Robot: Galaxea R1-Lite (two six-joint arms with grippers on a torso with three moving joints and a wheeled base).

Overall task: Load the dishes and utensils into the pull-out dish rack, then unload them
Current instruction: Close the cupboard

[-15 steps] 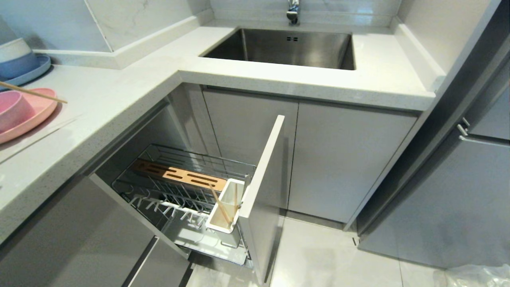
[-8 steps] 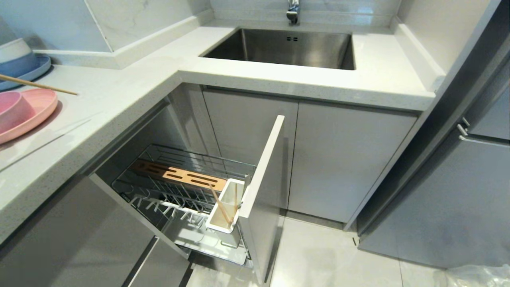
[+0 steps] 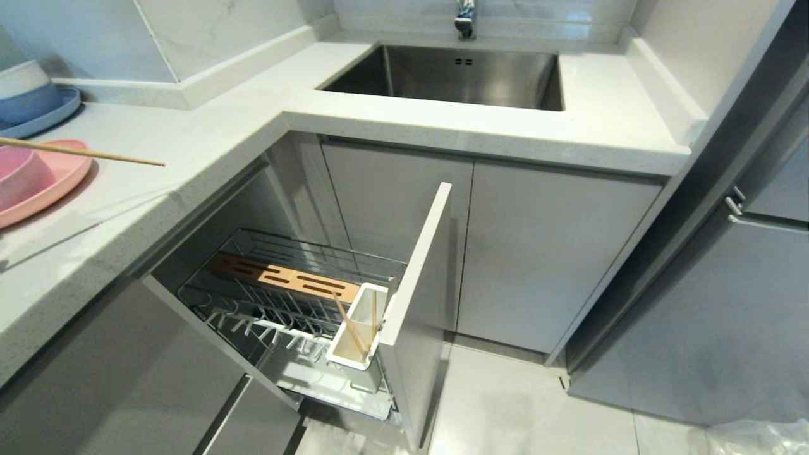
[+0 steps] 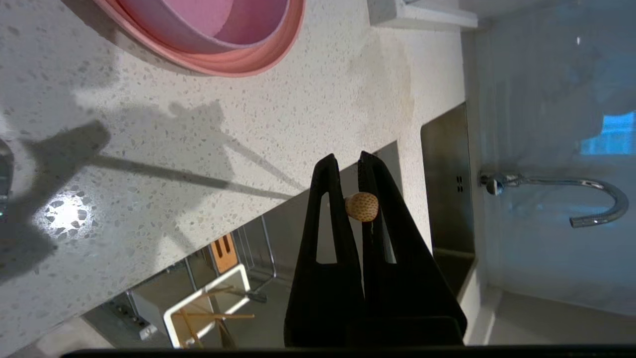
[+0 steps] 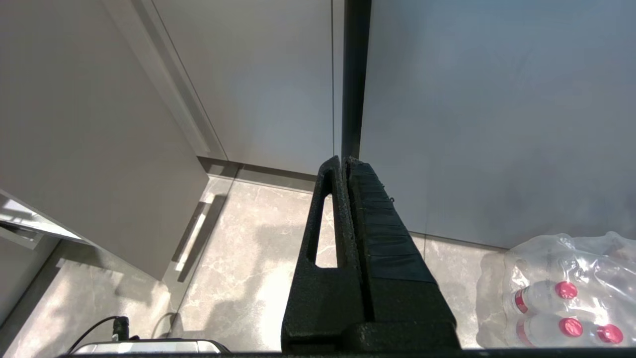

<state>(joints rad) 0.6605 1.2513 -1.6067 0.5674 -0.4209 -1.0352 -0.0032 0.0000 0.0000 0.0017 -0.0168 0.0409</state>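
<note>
Left gripper (image 4: 357,171) clamped on single chopstick (image 3: 82,152), seen end-on between fingers, shaft jutting ahead over counter edge. Utensil holder (image 3: 360,335) below and ahead, several chopsticks already inside. Pink plate (image 3: 44,189), bowl (image 3: 19,177) behind. Risks: thin stick pivots in pinch; tip misses narrow holder, drops through rack wires (image 3: 284,303). Right gripper (image 5: 345,164) closed, empty, parked near floor.
</note>
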